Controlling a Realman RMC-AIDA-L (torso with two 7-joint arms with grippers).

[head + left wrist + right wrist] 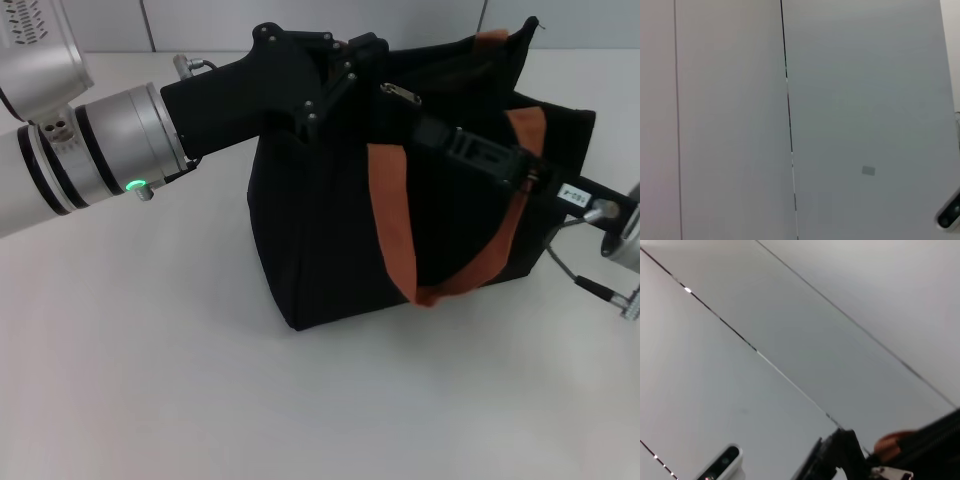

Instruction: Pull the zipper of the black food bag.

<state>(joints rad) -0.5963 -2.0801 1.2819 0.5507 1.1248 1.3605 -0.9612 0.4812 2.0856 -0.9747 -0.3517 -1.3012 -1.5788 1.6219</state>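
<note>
The black food bag [330, 230] is seen standing upright on the white table [150, 350], a little toward 1 o'clock of the head view's centre, w/ one brown-orange strap handle [395, 235] draped down its front face and a second strap end [490, 38] poking up at approx. 1 o'clock by the far rim. The zipper [400, 94], a small silver tab, is seen on the bag's top edge near 12 o'clock.

The left gripper [345, 75] is reached in from 9 o'clock and is set at the bag's top left corner, just beside the tab; its black fingers merge w/ the black fabric, so whether anything is pinched can't be told. The right gripper [455, 140] is laid in from 3 o'clock across the top edge, over the strap; its fingers are likewise lost against the bag, and its grip can't be told either. The wrist views are filled mostly w/ grey wall panels.

Handling, as judged: the bag is soft fabric, prob. light and floppy, so it is likely to be dragged or buckled along w/ the slider unless the top edge is held taut at one end. The tab is small, stiff metal, maybe slick; it is best pinched flat across its faces and pulled along the zipper line, not upward.
</note>
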